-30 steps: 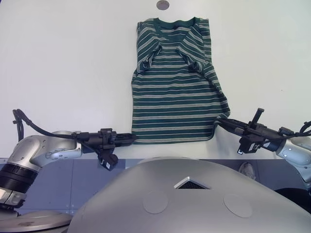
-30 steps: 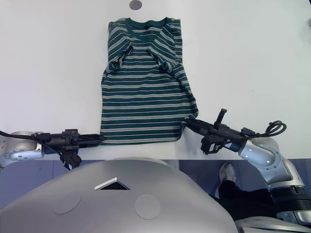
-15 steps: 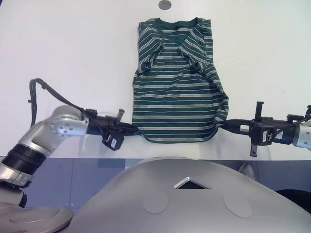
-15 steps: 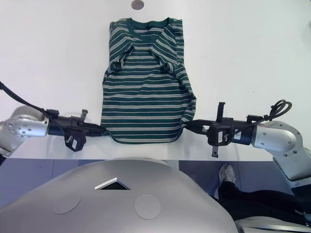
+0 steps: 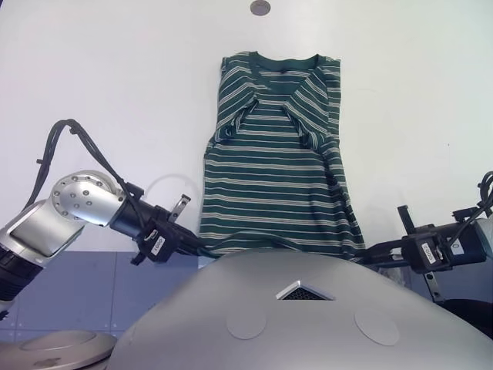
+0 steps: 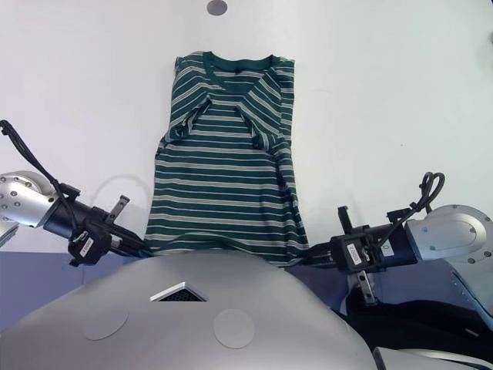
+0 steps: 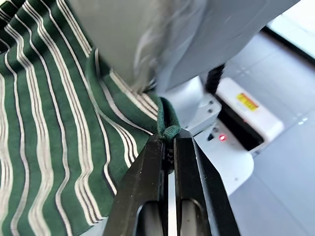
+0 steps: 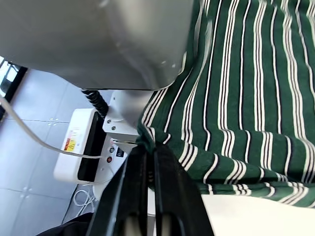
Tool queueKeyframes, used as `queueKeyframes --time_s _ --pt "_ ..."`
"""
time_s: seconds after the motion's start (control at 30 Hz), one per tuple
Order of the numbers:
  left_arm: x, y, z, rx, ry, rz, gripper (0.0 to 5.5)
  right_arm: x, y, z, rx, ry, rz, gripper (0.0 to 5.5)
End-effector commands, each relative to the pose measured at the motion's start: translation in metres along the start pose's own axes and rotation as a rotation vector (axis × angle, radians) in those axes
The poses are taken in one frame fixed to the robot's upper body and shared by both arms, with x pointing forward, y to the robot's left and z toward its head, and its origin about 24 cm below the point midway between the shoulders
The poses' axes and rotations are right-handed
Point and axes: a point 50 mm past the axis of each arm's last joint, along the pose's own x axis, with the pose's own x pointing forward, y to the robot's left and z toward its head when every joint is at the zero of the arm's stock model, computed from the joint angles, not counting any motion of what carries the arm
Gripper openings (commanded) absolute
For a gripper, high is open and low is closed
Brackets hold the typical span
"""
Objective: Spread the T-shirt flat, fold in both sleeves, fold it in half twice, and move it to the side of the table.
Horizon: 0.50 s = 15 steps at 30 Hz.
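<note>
The left gripper [image 7: 168, 141] is clamped on the near left corner of the T-shirt [image 5: 277, 177], its two black fingers [image 7: 147, 177] pressed together with a bunched bit of green hem pinched at their tips. The right gripper [image 8: 149, 148] is clenched on the opposite hem corner in the same way, the fabric caught between its narrow fingers [image 8: 167, 177]. Both pinched corners sit past the near edge of the white table [image 5: 115, 92], over the grey floor. From the two grippers the dark green shirt with thin white stripes stretches away across the tabletop, hanging slack between them along the hem and narrowing toward the collar, which lies at the end farthest from them. Both sleeves are folded in over the chest, meeting in a shallow V just below the neckline. Beyond the collar, well apart from either gripper, a small grey round disc [image 5: 260, 8] sits on the table's far side. Beneath the left gripper a white box with a yellow label [image 7: 248, 115] stands on the floor.
</note>
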Motion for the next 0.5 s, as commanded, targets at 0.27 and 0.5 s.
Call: queueKeyframes --time_s 0.27,0.5 --pt "-0.061 0.084 0.038 -0.021 -0.173 0.398 0.0 -0.053 -0.066 0.006 0.006 -0.077 -0.416 0.0" --pt "-0.112 0.13 0.016 -0.119 -0.166 0.695 0.0 -0.095 -0.104 -0.004 0.066 -0.22 -0.73 0.0"
